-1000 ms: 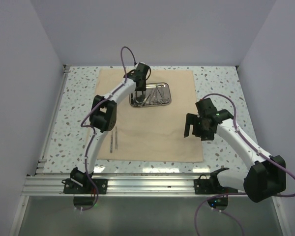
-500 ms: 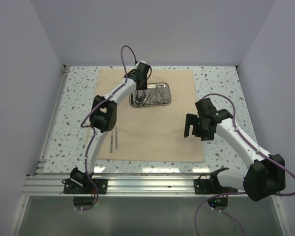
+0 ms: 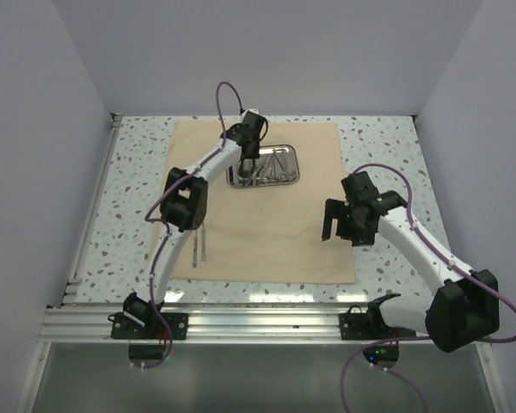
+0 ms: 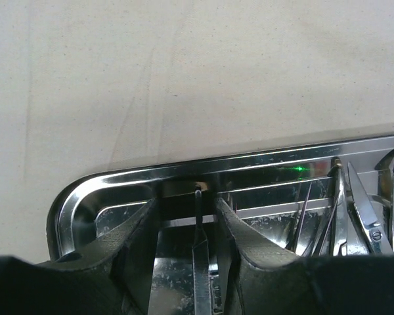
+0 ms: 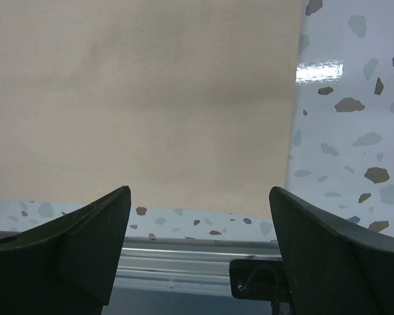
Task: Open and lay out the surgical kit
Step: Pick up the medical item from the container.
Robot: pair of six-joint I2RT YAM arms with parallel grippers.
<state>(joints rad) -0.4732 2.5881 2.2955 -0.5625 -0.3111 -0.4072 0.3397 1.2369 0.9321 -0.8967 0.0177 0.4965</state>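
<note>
Steel tray (image 3: pixel 289 156) sits on tan cloth (image 3: pixel 267 232) near the bench's far edge. Inside it, the left gripper (image 4: pixel 187 210) stands narrowly parted, straddling a thin scalpel handle. The right gripper (image 5: pixel 200 216) gapes empty over the cloth's near-right corner.

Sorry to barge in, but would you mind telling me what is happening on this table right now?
The cloth is already spread flat. The left end effector is down in the steel tray, its fingers either side of a thin tool; whether it grips it is unclear. Two tools lie on the cloth near its left edge. The right end effector hangs open above the cloth's right edge, holding nothing.
</note>
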